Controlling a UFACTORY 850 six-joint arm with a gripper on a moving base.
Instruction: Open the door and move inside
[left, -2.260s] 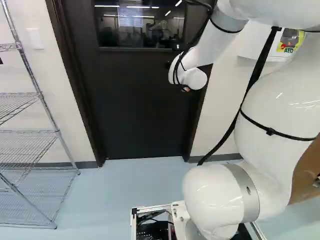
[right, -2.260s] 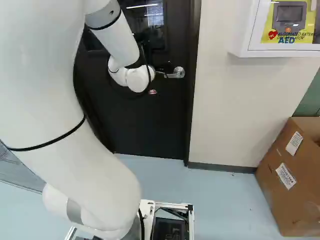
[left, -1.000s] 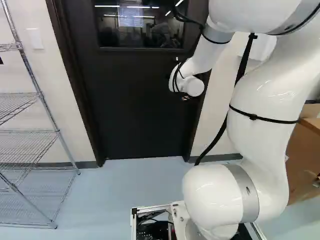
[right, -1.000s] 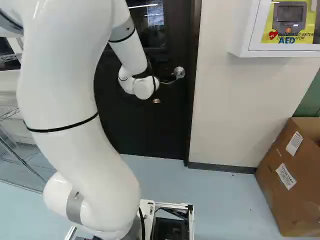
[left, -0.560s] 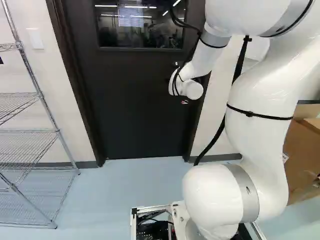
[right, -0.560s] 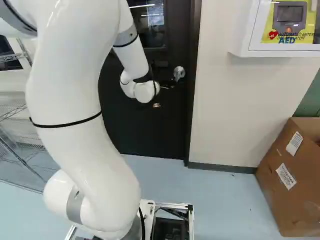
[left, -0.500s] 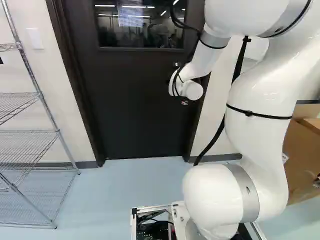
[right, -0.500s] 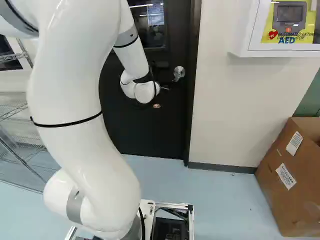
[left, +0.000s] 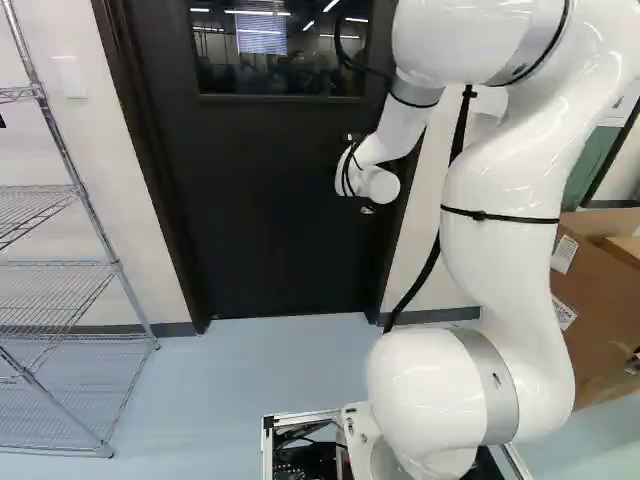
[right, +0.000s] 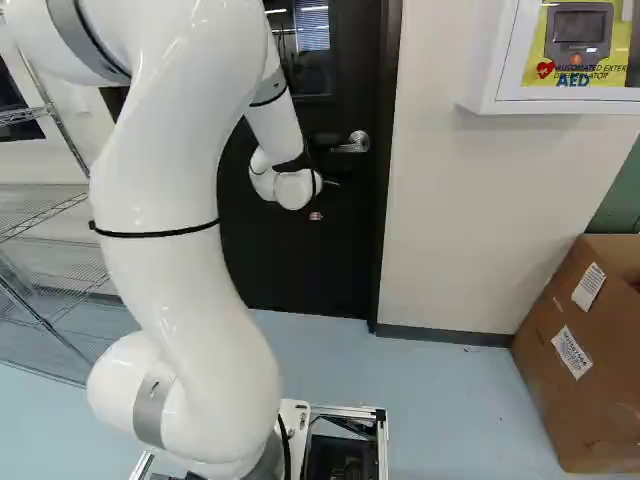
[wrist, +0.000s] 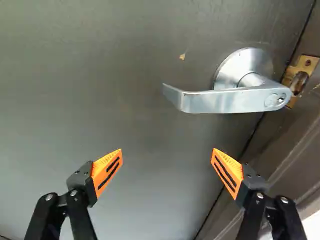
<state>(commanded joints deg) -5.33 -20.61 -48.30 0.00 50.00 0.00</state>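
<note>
Door (left: 280, 220): dk gry-blk, plain. Lever handle (wrist: 225, 102): silver. Pads (wrist: 106, 172): orange w/ blk stripes. Arm (left: 505, 260): wht w/ gry bands. Floor (left: 250, 370): pale bl. Far wall (right: 460, 220): off-wht. Box (right: 570, 410), right: brn, wht labels.

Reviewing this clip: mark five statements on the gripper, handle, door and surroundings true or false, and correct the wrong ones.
1. The gripper is open. True.
2. Its fingers hold the lever. False: the handle is ahead of the fingers, touching neither.
3. The handle hangs straight down. False: it lies roughly level.
4. The door is shut in its frame. True.
5. A wooden desk stands at the left of the left base view. False: that is a wire shelf.
</note>
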